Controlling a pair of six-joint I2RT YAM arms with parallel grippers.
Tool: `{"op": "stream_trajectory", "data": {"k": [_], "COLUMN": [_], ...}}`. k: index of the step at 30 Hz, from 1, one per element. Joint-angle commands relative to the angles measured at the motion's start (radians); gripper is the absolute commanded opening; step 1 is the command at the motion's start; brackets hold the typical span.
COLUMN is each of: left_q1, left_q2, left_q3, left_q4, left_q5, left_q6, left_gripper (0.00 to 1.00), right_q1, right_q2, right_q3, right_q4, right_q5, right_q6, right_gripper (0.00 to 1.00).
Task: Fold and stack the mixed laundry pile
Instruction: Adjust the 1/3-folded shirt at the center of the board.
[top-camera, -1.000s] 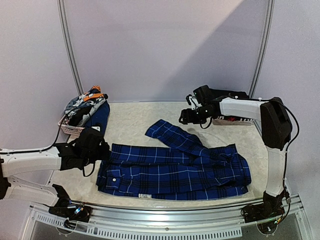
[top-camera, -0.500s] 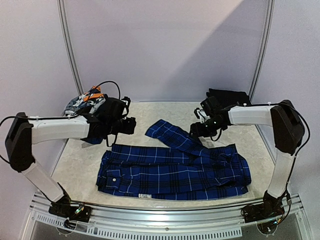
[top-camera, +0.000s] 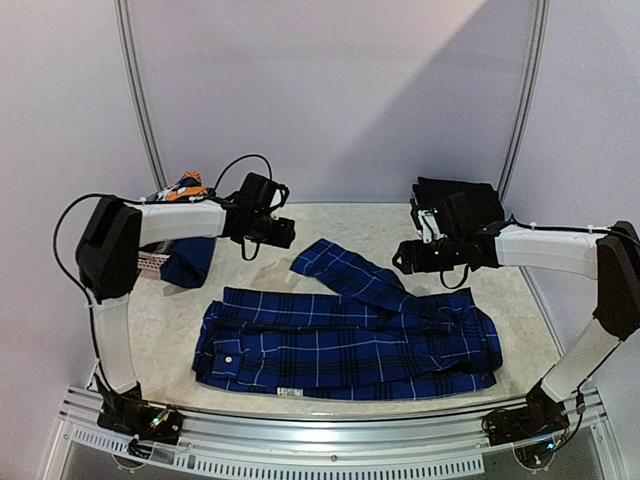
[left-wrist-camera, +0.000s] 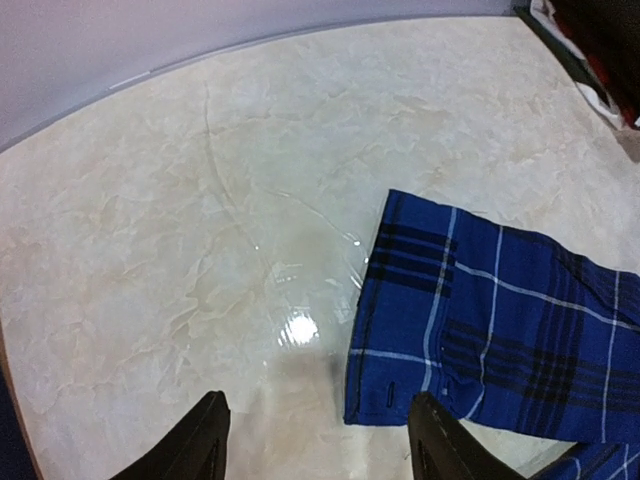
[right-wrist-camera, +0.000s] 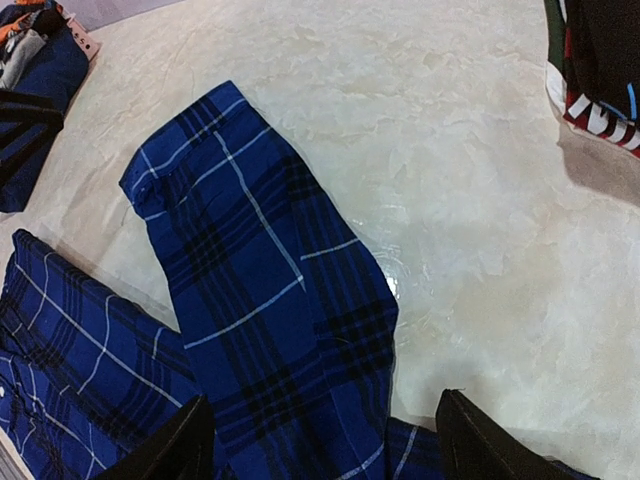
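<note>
1. The blue plaid shirt (top-camera: 350, 335) lies spread flat across the middle of the pale marble worktop (top-camera: 270, 215), with nothing gripping it.
2. One sleeve (top-camera: 345, 268) angles out toward the back left, its cuff flat on the stone.
3. The left end effector (top-camera: 283, 232) hovers over bare worktop just left of that cuff. In the wrist view its fingers (left-wrist-camera: 212, 440) are partly open with nothing between them.
4. The right end effector (top-camera: 402, 258) hangs just past the sleeve's right edge, jaws wide and empty. Whether its fingers (right-wrist-camera: 170, 450) brush the cloth I cannot tell from here.
5. At the far left, the rest of the mixed laundry pile (top-camera: 180, 190) is heaped up, orange and grey on top, dark blue spilling below.
6. At the back right corner sit dark garments (top-camera: 455, 195), well apart from the shirt.
</note>
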Motion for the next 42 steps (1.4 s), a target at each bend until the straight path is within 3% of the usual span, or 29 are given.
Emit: {"op": "stream_trajectory", "data": {"k": [1,8,29,34,42], "left_q1": [0.015,0.027,-0.013,-0.017,-0.03], "left_q2": [0.113,0.254,0.393,0.416,0.413], "left_q3": [0.128,0.306,0.39,0.411,0.409], "left_q4": [-0.133,-0.246,-0.299,-0.3,-0.263], "left_q5": [0.036,0.108,0.214,0.237,0.276], "left_q6": [0.031,0.049,0.041,0.048,0.053], "left_gripper": [0.62,0.6,0.51,0.38,0.01], "right_q1": [-0.002,-0.002,0.0,0.0,0.0], "right_q2": [-0.018,-0.007,-0.018,-0.022,-0.037], "right_q3": [-0.044,-0.059,-0.073,-0.073,-0.076], "right_q4": [0.044,0.053,0.067,0.068,0.075], "right_q5": [0.023,0.007,-0.016,-0.02,-0.024], "right_q6": [0.027,0.029,0.028,0.027,0.03], "right_gripper": [0.77,0.77,0.77,0.77,0.77]}}
